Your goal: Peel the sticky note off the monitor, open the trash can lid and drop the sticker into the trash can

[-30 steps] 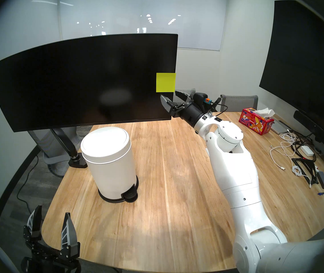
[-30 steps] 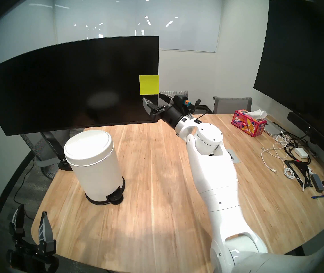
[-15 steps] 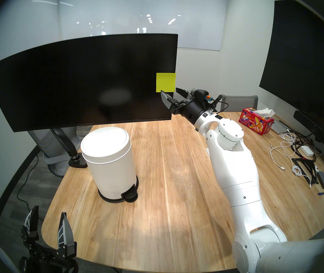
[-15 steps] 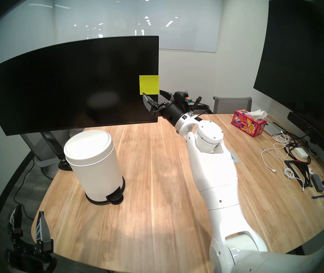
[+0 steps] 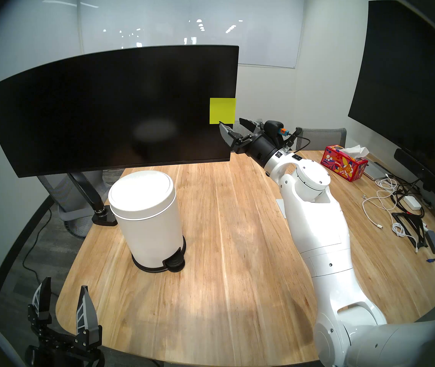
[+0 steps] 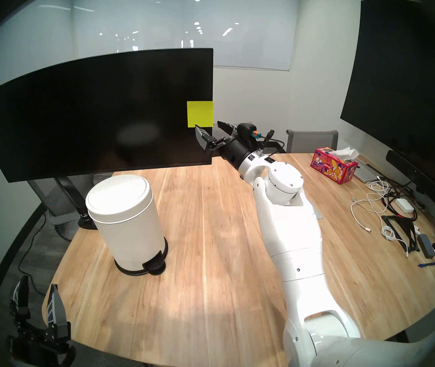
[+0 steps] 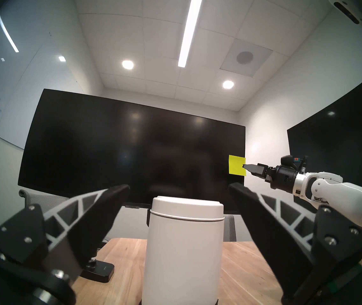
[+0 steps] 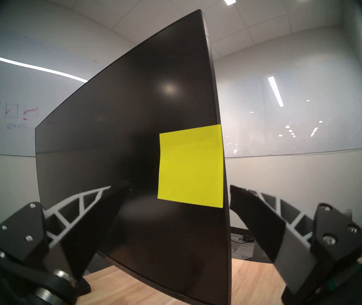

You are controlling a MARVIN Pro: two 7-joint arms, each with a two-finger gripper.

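The yellow-green sticky note (image 5: pixel 222 111) (image 6: pixel 200 114) (image 8: pixel 191 166) is stuck at the right edge of the black monitor (image 5: pixel 105 112) (image 8: pixel 120 144). My right gripper (image 5: pixel 230 121) (image 6: pixel 207 124) (image 8: pixel 180 185) is open just below the note's lower edge. It straddles the monitor's right edge, with one finger before the screen and one past the edge. It holds nothing. The white trash can (image 5: pixel 149 236) (image 7: pixel 184 254) stands under the monitor with its lid (image 5: pixel 141 194) shut. My left gripper (image 5: pixel 66 282) (image 7: pixel 179 185) is open and empty at the table's near left edge.
The monitor arm's base (image 5: pixel 102 215) is clamped left of the can. The can's black pedal (image 5: pixel 175 263) faces me. A tissue box (image 5: pixel 344 162), cables (image 5: pixel 385 197) and a large wall display (image 5: pixel 407 80) are at the right. Chairs stand behind the table.
My right gripper has risen and shifted slightly right, its tips now at the note's lower edge. My left gripper shifted slightly left. The note, can and lid have not moved.
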